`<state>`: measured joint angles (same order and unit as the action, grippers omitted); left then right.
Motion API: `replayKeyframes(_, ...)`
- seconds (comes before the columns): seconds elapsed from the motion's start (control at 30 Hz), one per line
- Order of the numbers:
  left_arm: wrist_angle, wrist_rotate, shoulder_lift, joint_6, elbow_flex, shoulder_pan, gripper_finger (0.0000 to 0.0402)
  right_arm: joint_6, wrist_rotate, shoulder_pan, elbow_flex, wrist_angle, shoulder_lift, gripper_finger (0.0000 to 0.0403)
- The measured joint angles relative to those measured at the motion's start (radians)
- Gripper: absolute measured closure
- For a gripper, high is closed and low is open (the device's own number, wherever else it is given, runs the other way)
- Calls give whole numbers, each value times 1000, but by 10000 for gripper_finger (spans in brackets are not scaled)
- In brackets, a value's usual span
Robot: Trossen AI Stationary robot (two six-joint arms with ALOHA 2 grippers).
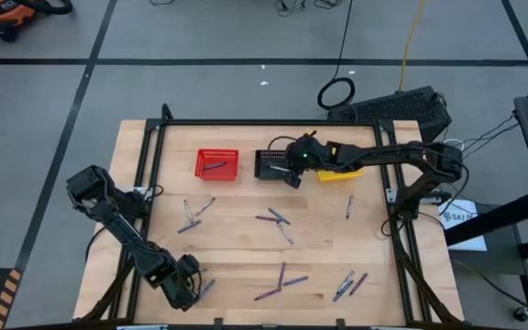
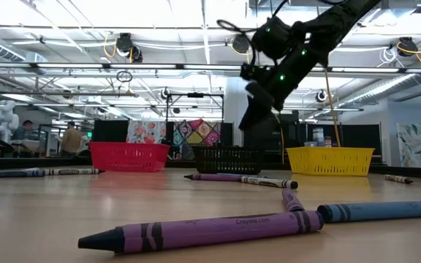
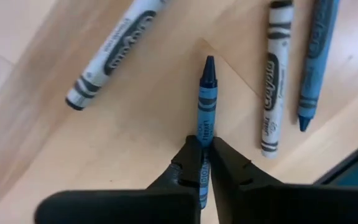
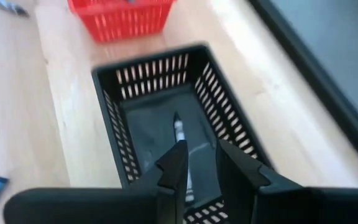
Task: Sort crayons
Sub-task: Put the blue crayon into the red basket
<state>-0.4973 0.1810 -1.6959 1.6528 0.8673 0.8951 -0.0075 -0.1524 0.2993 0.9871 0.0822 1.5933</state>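
Observation:
Several blue, purple and grey crayons lie scattered on the wooden table [image 1: 246, 243]. My left gripper [image 3: 207, 165], at the table's near left [image 1: 189, 282], is shut on a blue crayon [image 3: 207, 102]. My right gripper [image 4: 201, 165] hangs over the black basket [image 4: 166, 118] at the far middle [image 1: 273, 165], with a narrow gap between its fingers and nothing in them. A grey crayon [image 4: 179, 140] shows below it, inside the basket. The red basket [image 1: 217, 164] holds a crayon [image 1: 214, 166]. My left gripper pinches the blue crayon between its two fingers at the wrapped back half [image 3: 206, 134]. The fingers lie along the crayon, and its tip [image 3: 209, 65] points away from them. I cannot tell whether the crayon is off the wood.
A yellow basket [image 1: 342, 170] stands right of the black one. Two grey crayons [image 3: 114, 53] [image 3: 272, 81] and a blue one [image 3: 316, 62] lie close to my left gripper. More crayons lie mid-table [image 1: 276, 220] and at the near side [image 1: 282, 280] [image 1: 348, 284]. A black frame [image 1: 401, 229] borders the table.

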Motion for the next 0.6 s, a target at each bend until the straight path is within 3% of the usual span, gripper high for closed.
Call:
replayKeyframes(0.33, 8, 37, 55, -21, -6, 3, 393, 0, 0, 0, 0, 5, -101, 332)
replayKeyframes(0.6, -91, 16, 141, -94, -4, -43, 393, -3, 1, 0, 0, 34, -106, 332)
